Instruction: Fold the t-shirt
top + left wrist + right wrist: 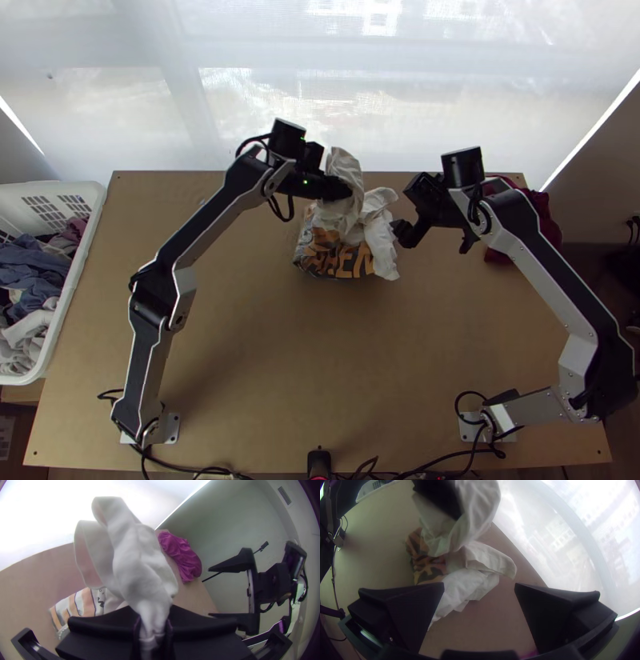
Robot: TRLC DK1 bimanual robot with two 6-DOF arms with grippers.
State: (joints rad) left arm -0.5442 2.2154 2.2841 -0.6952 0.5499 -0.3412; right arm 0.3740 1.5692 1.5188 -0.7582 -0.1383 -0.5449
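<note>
Shirt (340,262) bunched, partly clamped in the left claw (153,621); loose white end (382,246) beside the nearer right claw (479,587), which gapes.

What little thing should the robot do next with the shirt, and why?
Probably ease the right gripper to the loose white part of the t-shirt and pinch it. The right gripper is open and holds nothing, that part lies close by, and the left gripper holds up some white cloth. The t-shirt is bunched, so two grips might help spread it before folding.
</note>
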